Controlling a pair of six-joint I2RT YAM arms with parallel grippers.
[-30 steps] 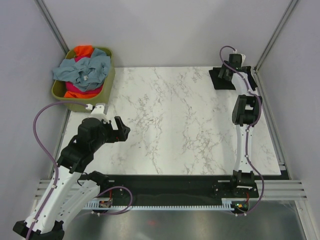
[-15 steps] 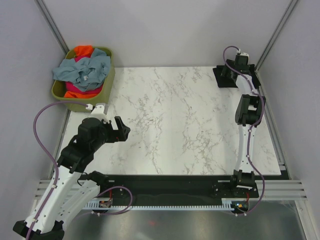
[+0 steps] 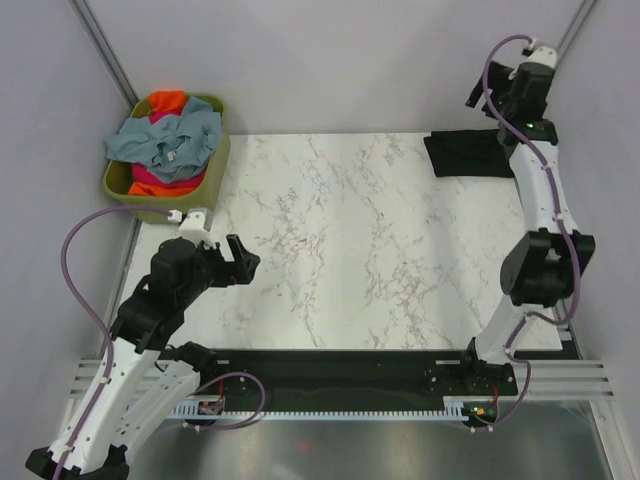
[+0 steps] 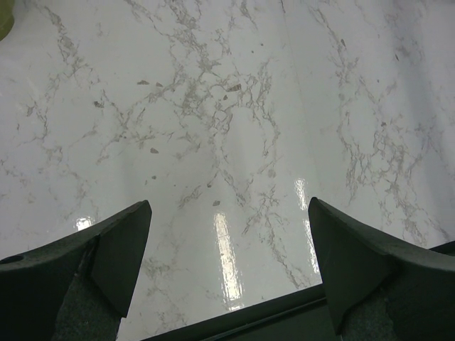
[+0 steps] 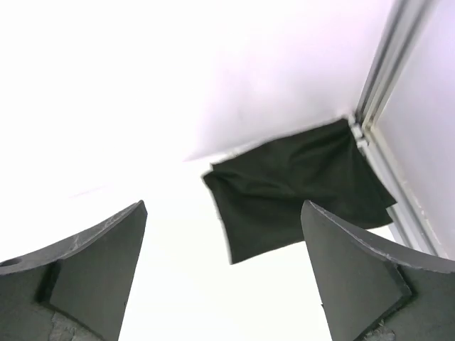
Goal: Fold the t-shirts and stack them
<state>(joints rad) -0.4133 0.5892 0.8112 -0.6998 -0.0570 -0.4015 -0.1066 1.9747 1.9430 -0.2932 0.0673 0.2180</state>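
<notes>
A folded black t-shirt [image 3: 468,155] lies flat at the table's far right corner; in the right wrist view it [image 5: 295,188] lies below the open jaws. My right gripper [image 3: 505,95] is raised high above it, open and empty. Crumpled t-shirts fill the olive-green basket [image 3: 215,160] at far left: a light grey-blue one [image 3: 170,140] on top, orange [image 3: 166,100] and magenta-pink [image 3: 148,180] beneath. My left gripper [image 3: 243,262] is open and empty over bare marble at the left, its fingers [image 4: 114,245] spread wide.
The marble table [image 3: 370,240] runs between the arms. A metal frame post [image 5: 387,60] stands beside the black shirt at the right edge. Grey walls enclose the back and sides. A black rail [image 3: 340,365] runs along the near edge.
My right arm has lifted off the black shirt and swung up and to the right, leaving the shirt flat in the corner. The left arm has barely moved.
</notes>
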